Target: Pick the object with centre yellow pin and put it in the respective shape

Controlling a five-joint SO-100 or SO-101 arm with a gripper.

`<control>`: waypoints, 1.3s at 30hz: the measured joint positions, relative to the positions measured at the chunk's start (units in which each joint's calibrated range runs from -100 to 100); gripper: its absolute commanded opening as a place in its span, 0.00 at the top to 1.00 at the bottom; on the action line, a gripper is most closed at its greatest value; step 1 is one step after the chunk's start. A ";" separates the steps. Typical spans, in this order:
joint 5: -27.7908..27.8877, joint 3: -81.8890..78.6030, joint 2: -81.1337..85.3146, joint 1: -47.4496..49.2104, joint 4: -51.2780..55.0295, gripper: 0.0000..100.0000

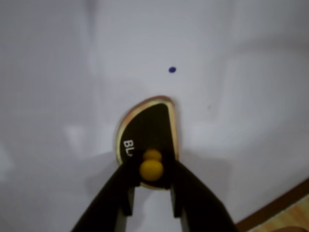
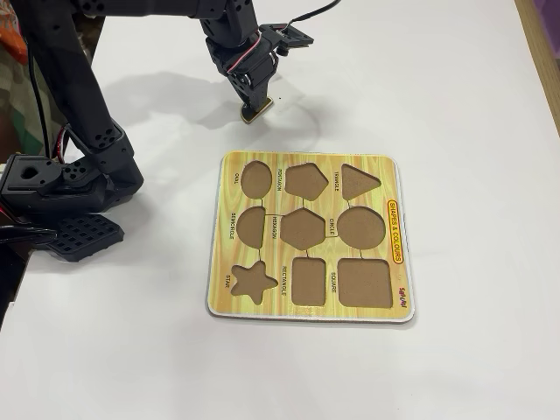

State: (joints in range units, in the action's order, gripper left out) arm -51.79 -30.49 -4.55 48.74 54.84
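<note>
The black puzzle piece (image 1: 145, 137) shows white letters "BL" in the wrist view; the gripper (image 1: 152, 191) hides the rest. In the fixed view, the yellow board (image 2: 308, 239) says "SHAPES & COLOURS" at its 3 o'clock edge. Small words sit by its holes: OVAL, TRIANGLE, SEMICIRCLE beside the semicircle hole (image 2: 251, 226), HEXAGON, CIRCLE, STAR, RECTANGLE, SQUARE. A tiny mark at 5 o'clock is too small to read.

Wrist view: soft, slightly blurred throughout; even, bright light on the white tabletop (image 1: 72, 58); faint grey shadows beside the black two-finger gripper (image 1: 152, 186). Fixed view: sharp, evenly lit; soft shadow left of the black robot arm (image 2: 74, 96); mild sheen on the yellow wood-grain shape board (image 2: 308, 302).
</note>
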 measured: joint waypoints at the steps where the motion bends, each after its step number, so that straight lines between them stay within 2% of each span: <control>1: 0.00 0.00 0.00 0.00 0.00 0.99; 21: 0.31 -0.27 2.84 -2.06 -0.17 0.99; 33: 9.36 -0.27 9.36 -13.10 -0.17 0.99; 39: 16.22 -1.62 12.80 -19.46 -0.17 0.99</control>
State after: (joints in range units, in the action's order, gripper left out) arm -35.57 -32.10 8.25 29.28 54.67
